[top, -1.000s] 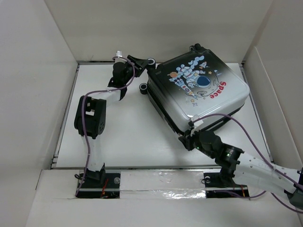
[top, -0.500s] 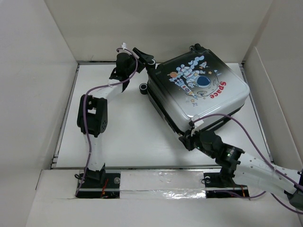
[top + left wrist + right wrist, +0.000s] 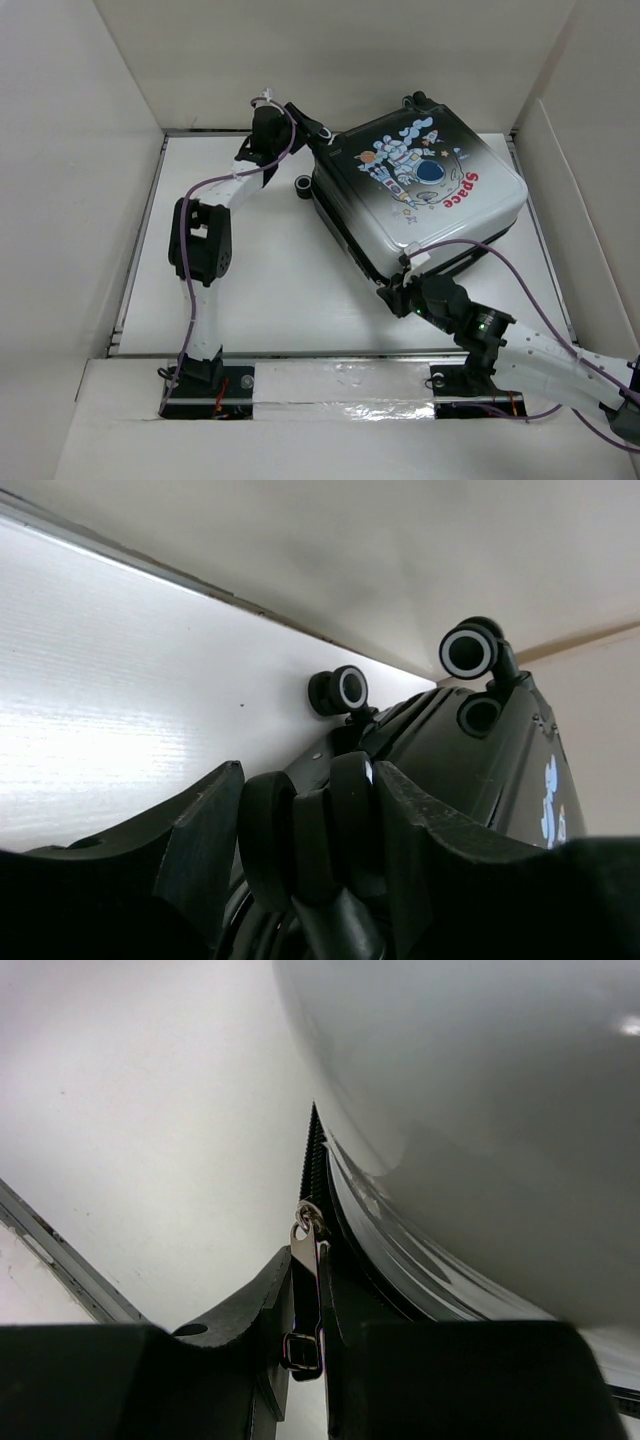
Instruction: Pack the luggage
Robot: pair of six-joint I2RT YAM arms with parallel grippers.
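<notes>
Right pincer (image 3: 310, 1285) nips zip pull (image 3: 304, 1260); left pincer (image 3: 306, 780) brackets wheel (image 3: 300, 830), grip unclear; luggage (image 3: 420, 190) flat, wheels far-left

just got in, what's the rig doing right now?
The luggage lies flat on the table, astronaut print up. The right tool is pinched on the zipper pull at the case's near corner. The left tool is at the far, wheeled end, its fingers either side of one wheel; whether they actually clamp it isn't clear.
</notes>
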